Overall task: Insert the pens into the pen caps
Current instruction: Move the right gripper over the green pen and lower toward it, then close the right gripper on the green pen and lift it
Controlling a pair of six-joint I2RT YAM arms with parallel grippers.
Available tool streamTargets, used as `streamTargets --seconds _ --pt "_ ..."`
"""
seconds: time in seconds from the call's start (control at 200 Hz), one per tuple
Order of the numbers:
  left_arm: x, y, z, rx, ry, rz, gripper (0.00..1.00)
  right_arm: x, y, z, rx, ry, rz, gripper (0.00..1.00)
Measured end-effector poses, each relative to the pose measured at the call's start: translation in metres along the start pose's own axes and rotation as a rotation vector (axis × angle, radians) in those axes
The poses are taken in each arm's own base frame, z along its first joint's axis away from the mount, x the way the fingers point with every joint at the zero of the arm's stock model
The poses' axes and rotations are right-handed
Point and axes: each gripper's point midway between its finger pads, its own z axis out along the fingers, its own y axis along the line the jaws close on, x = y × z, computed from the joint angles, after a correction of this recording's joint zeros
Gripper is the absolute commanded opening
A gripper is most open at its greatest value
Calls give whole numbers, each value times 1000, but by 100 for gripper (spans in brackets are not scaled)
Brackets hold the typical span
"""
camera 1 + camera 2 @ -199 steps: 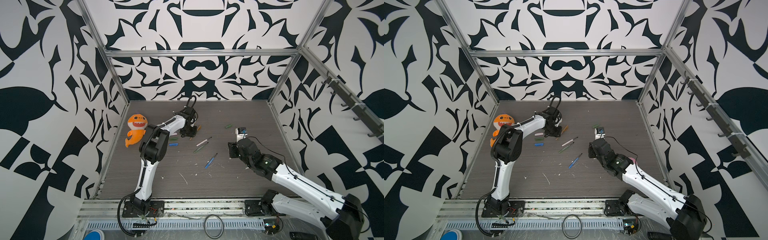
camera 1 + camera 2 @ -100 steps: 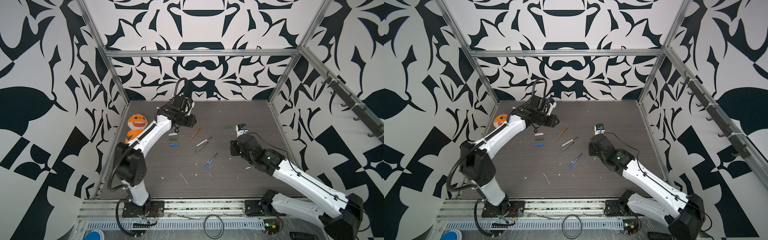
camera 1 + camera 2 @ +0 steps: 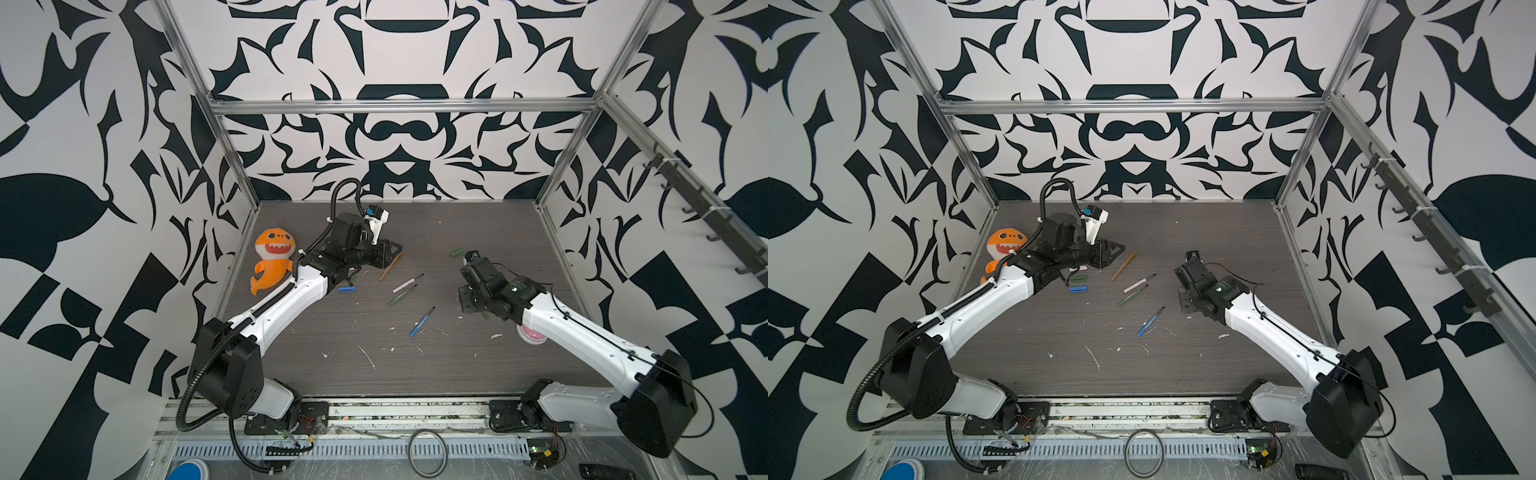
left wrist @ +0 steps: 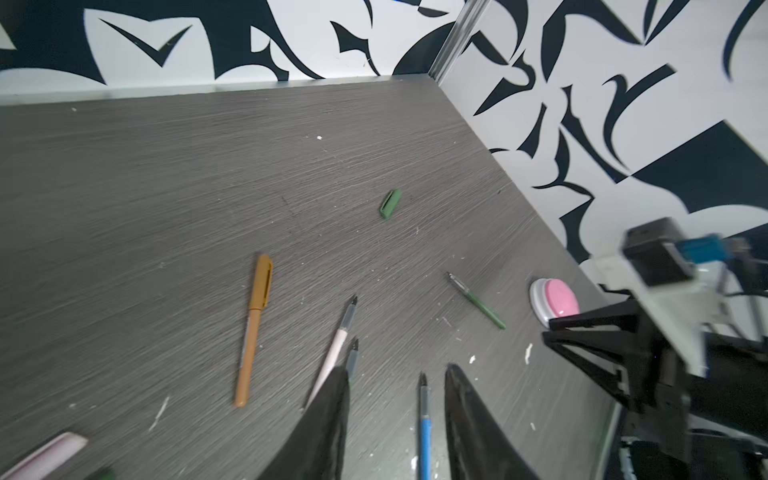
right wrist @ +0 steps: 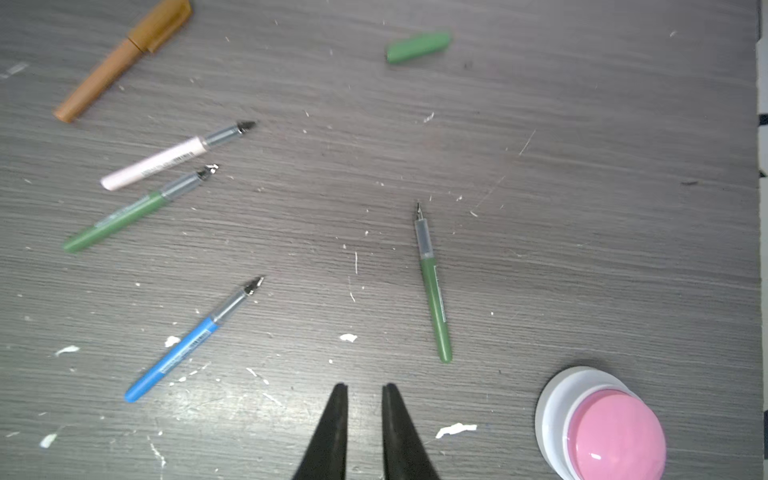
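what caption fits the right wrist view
Right end effector near four uncapped pens, one capped orange pen, green cap, pink button

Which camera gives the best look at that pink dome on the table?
The right wrist view: the pink dome on its white base sits close and sharp, only its edge cropped. The left wrist view shows it smaller and farther off. In the top left view about half of it peeks from under the right arm.

3 uncapped pens (image 3: 401,296) lie clustered at the centre of the table (image 3: 374,374), with 1 capped pen (image 3: 390,267) just behind them to the left. 1 loose cap (image 3: 457,252) lies behind them to the right, and the plush toy (image 3: 272,264) lies at the left edge.
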Motion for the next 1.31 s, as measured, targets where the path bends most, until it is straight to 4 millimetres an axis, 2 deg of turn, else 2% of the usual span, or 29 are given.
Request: streamTargets --seconds 0.065,0.24,0.53,0.645,0.73,0.92,1.065,1.305 --pt "-5 -8 -1 41 -29 -15 42 0 -8 10 -5 46 21 25" --pt "-5 -24 -13 135 -82 -68 43 -3 -32 32 9 131 81 35" --pt "-10 -39 -20 216 -106 -103 44 6 -47 59 46 222 123 43" --pt "-13 -44 -24 233 -115 -105 44 7 -46 74 48 264 127 41" --pt "-17 -48 -29 248 -127 -99 44 3 -44 87 49 291 116 35" --pt "-23 -55 -36 265 -149 -83 44 6 -42 113 51 355 86 34" --pt "-24 -55 -37 266 -154 -79 45 12 -46 120 65 381 77 34" --pt "-23 -56 -37 273 -151 -76 45 14 -52 124 75 394 88 23"
